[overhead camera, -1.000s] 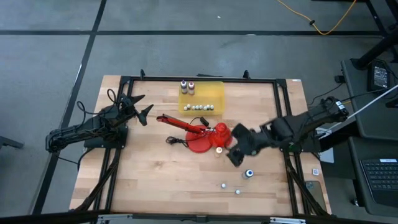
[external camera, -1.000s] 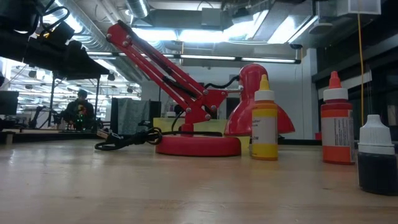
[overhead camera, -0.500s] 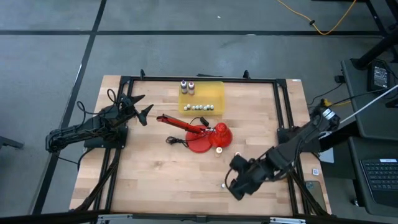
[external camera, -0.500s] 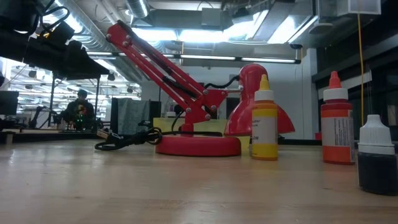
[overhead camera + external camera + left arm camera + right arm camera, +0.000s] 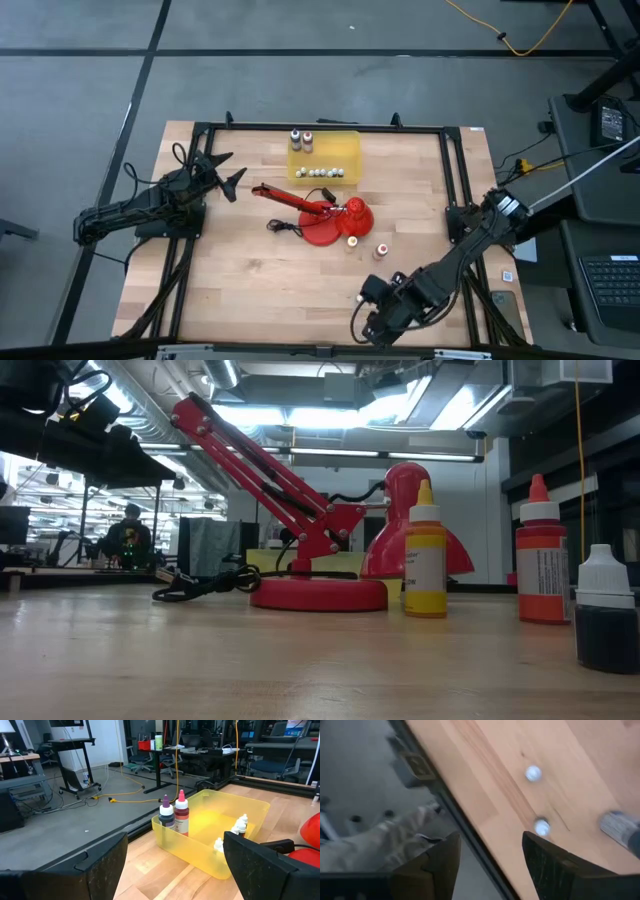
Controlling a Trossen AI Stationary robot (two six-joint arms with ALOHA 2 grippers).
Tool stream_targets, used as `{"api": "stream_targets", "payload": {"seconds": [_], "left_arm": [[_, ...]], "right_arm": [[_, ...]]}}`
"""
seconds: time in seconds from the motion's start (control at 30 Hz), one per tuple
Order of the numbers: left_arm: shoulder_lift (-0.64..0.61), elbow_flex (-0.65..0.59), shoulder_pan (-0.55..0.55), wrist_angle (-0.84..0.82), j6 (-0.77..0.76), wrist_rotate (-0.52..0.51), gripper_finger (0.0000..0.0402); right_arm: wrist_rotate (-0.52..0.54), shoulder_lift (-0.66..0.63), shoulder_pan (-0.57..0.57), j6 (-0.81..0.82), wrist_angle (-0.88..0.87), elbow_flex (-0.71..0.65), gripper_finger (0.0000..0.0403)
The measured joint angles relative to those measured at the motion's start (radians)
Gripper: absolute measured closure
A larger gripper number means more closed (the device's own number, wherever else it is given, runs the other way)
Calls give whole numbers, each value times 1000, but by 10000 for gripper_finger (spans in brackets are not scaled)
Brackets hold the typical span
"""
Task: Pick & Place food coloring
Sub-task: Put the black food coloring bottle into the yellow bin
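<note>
Looking down, the right gripper hangs open over the wooden table's near edge; the left gripper waits open, far left. Low down, small yellow, orange-red and dark food coloring bottles stand by the red lamp; labels unreadable. Purple and red bottles stand in the yellow plastic bin.

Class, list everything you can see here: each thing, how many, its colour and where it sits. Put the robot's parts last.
table: one, pale wood
bin: one, yellow, far edge
purple bottle, dark red bottle: one each, upright in the bin
pale-tipped items: several, row in the bin
lamp: one, red, mid-table
yellow bottle, orange-red bottle: one each, beside the lamp
dark bottle: one, white cap
round caps: two, pale, front edge
left gripper: open, left side
right gripper: open, front edge
</note>
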Motion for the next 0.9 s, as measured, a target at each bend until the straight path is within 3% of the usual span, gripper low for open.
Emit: {"api": "stream_targets", "payload": {"seconds": [0.5, 0.9], "left_arm": [[0, 0, 0, 0, 0, 0, 83], [0, 0, 0, 0, 0, 0, 83]], "right_arm": [[21, 162, 40, 47, -125, 63, 191], [24, 180, 40, 108, -81, -52, 191]]}}
